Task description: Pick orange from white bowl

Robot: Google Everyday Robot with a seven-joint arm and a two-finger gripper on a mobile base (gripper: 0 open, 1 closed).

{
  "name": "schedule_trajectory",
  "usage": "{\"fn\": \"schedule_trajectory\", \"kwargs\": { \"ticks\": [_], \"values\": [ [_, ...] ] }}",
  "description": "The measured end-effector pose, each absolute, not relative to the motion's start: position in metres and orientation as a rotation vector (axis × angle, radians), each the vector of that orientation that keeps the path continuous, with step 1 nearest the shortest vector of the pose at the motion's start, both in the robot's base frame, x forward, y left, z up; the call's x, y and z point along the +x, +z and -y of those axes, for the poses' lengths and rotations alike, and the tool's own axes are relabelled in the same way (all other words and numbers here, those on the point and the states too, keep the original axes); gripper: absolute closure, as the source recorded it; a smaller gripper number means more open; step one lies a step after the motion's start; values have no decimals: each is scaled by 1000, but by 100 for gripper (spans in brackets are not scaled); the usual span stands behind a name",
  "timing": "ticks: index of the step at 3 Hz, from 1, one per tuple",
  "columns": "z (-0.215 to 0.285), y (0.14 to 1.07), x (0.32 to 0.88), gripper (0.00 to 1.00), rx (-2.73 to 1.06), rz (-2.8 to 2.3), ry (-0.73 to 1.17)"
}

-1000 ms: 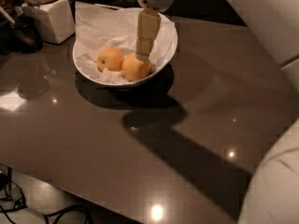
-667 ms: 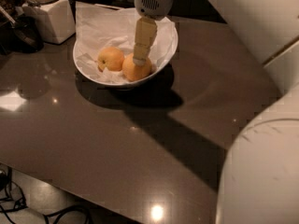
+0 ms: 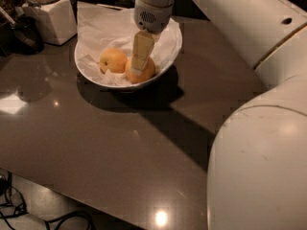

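Two fruits lie in the wide, shallow glossy white bowl (image 3: pixel 165 72), on its lining of crumpled white paper (image 3: pixel 98 28). The round, deeper-coloured orange (image 3: pixel 149 71) is on the near side, touching the paler yellow-orange fruit (image 3: pixel 113 60) to its left. The cream-coloured end effector (image 3: pixel 137 70) reaches straight down into the bowl, right over the orange and seemingly against it; whether it is spread or clamped I cannot tell. I judge this the grasp step, with the orange not yet lifted out. The next move calls for a firm hold on the orange alone, then a straight rise past the rim without dragging paper or nudging the neighbour. The dark, glossy brown surface (image 3: pixel 96 143) mirrors overhead lights. A white square-based jar (image 3: pixel 50 16) stands beside the bowl at far left, the robot's bulky white arm (image 3: pixel 259 166) fills the right, and black cables (image 3: pixel 24 214) trail on the floor.
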State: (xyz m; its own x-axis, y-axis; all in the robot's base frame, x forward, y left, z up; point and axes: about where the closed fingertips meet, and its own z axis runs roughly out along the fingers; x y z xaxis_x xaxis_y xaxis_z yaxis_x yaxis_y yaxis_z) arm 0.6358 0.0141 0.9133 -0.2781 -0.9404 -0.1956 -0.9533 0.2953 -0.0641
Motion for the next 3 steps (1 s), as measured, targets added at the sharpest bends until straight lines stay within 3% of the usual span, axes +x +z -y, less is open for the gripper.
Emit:
{"fn": "schedule_trajectory", "kwargs": {
  "ticks": [3],
  "values": [
    [-32,893,637,20,-1739,-2421,172]
  ]
}}
